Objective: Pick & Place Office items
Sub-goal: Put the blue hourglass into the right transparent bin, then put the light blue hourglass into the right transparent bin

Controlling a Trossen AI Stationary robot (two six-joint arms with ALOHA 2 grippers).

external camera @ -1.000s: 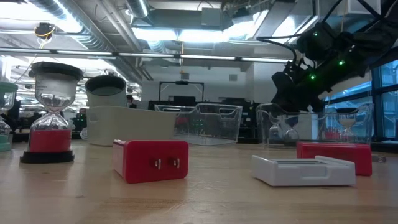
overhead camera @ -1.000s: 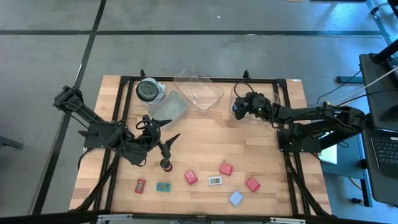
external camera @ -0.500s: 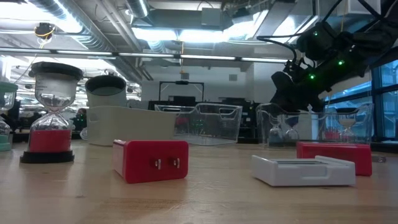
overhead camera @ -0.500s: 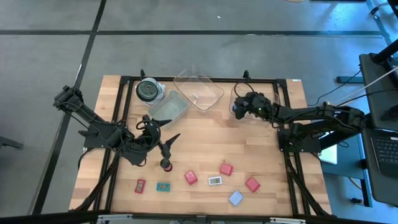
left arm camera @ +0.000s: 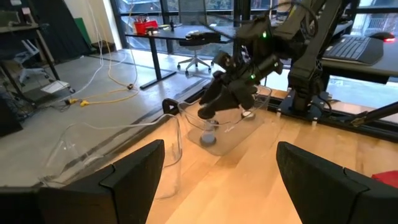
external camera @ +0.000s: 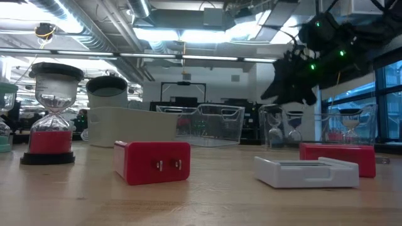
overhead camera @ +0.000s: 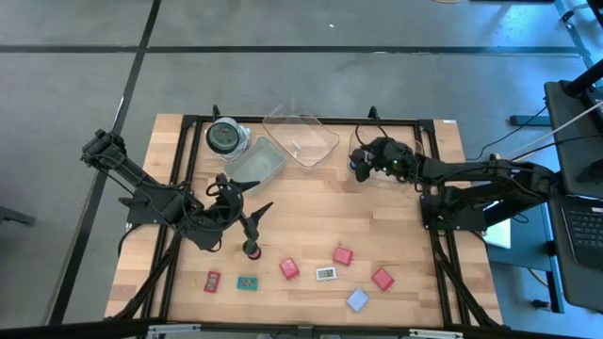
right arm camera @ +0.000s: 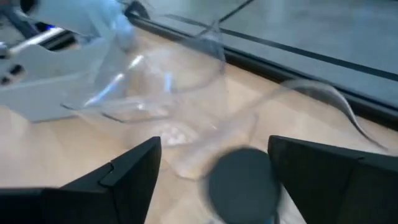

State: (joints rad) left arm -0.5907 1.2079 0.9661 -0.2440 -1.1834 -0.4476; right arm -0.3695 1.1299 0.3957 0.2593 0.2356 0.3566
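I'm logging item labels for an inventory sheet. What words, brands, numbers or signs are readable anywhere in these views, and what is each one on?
No text can be read in any view.
Teal flat piece: dark marks on its top face, too small to read.
White flat piece: a dark panel on top, nothing legible; in the low view it shows no lettering.
Small red flat piece: dark marks, too small to read.
Red block: two slots only, no lettering.

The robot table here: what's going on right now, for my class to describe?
The right gripper, fingers open, hangs over a small dark-topped hourglass standing in a clear tray at the table's far right corner. The left gripper, also open, waits mid-table near another hourglass. Red blocks and flat rectangles lie along the front, not yet picked.
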